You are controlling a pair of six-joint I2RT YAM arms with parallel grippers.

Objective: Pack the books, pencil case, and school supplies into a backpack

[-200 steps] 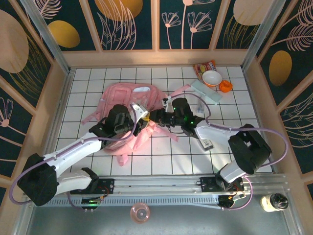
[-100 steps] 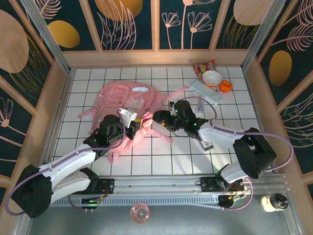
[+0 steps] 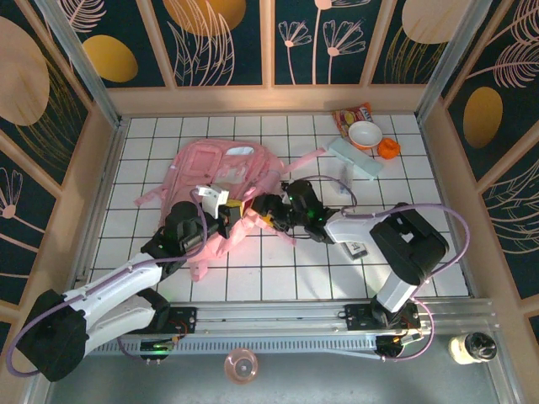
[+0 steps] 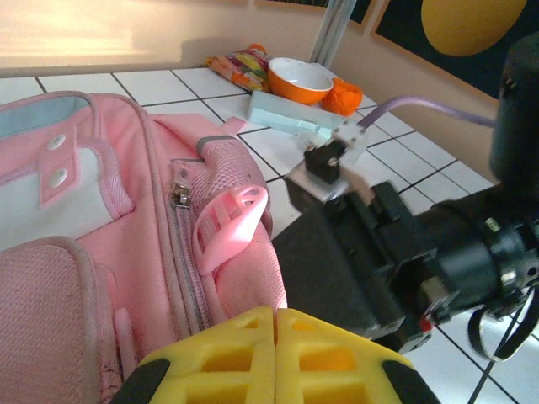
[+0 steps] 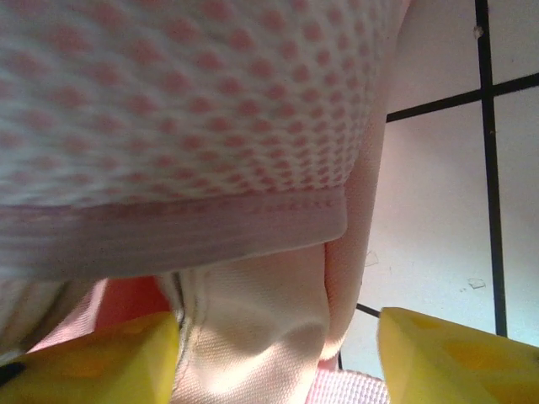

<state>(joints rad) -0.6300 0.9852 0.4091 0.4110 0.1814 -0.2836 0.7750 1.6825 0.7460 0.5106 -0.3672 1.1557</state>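
Note:
The pink backpack (image 3: 221, 172) lies flat at mid-table, its zipper and a pink loop visible in the left wrist view (image 4: 126, 210). My left gripper (image 3: 231, 209) is at the bag's near right edge; its yellow fingertips (image 4: 253, 337) are pressed together, touching pink fabric with nothing seen between them. My right gripper (image 3: 268, 207) faces it from the right, open, with bag fabric (image 5: 269, 337) bulging between its wide-apart yellow fingers (image 5: 459, 358). The mint-blue pencil case (image 3: 354, 157) (image 4: 286, 114) lies at the back right. A dark labelled item (image 3: 356, 247) lies by the right arm. The yellow booklet is hidden.
An orange bowl with a white inside (image 3: 365, 135), a small orange object (image 3: 388, 148) and a red-orange snack packet (image 3: 352, 114) sit in the back right corner. Pink straps (image 3: 305, 156) trail right of the bag. The right arm's black wrist (image 4: 404, 252) is close beside the left gripper.
The left gripper has stayed at nearly the same place on the bag. The right gripper has moved down at the bag's edge, and the bag's lower part has bunched up.

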